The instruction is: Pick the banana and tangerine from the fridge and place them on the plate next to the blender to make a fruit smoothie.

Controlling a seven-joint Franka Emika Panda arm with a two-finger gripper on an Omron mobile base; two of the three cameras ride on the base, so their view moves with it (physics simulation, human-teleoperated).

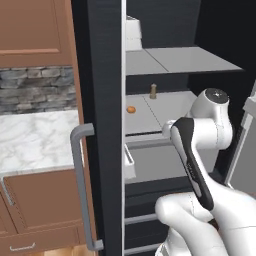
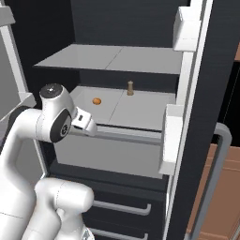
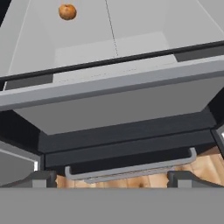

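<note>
The open fridge (image 1: 107, 75) holds the tangerine (image 3: 67, 12), upper left in the hand view; the gripper (image 3: 111, 178) jaws stand apart, empty.

Brown wooden cabinets (image 1: 37, 32) up high and down low (image 1: 42, 210) on the left. Between them, a grey stone wall (image 1: 37, 90) over a white marble counter top (image 1: 35, 142). Light wooden floor (image 3: 205, 168) down below. More brown cabinet (image 2: 225, 197) on the right.
</note>
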